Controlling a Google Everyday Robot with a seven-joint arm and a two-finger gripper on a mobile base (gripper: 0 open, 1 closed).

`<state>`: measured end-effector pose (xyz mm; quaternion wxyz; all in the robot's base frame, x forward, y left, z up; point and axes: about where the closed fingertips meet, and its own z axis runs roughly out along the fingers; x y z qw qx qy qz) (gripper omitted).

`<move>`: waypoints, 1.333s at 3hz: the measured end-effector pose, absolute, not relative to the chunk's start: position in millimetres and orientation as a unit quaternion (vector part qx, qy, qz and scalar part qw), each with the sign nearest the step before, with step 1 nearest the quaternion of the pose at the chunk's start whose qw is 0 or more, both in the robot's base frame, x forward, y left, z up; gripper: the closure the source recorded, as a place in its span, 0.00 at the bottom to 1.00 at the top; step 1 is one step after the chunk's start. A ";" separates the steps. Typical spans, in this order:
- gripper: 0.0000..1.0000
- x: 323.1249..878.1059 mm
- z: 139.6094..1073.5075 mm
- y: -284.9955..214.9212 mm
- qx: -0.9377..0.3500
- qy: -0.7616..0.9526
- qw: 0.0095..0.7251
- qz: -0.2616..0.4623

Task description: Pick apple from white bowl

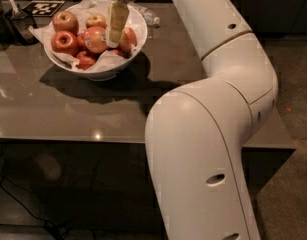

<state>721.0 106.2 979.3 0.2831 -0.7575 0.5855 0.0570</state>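
Note:
The white bowl (109, 70), lined with crumpled white paper, stands at the far left of the grey table and holds several apples. The apple (94, 39), the largest and red-orange, lies in the middle of the bowl. My gripper (113, 40) reaches down from above into the bowl, right beside the apple's right side, between it and a darker red apple (128, 38). Smaller apples lie at the left (64, 42), at the back left (65, 20) and at the front (86, 59). A paler apple (96, 20) lies at the back.
My large white arm (218, 114) fills the right and front of the view. A black-and-white marker tag (43, 7) and a dark container with a utensil (13, 15) lie behind the bowl at the left. A clear plastic bottle (147, 16) lies behind the bowl.

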 end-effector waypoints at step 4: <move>0.00 734.9 933.3 142.3 -0.765 0.581 0.265 0.088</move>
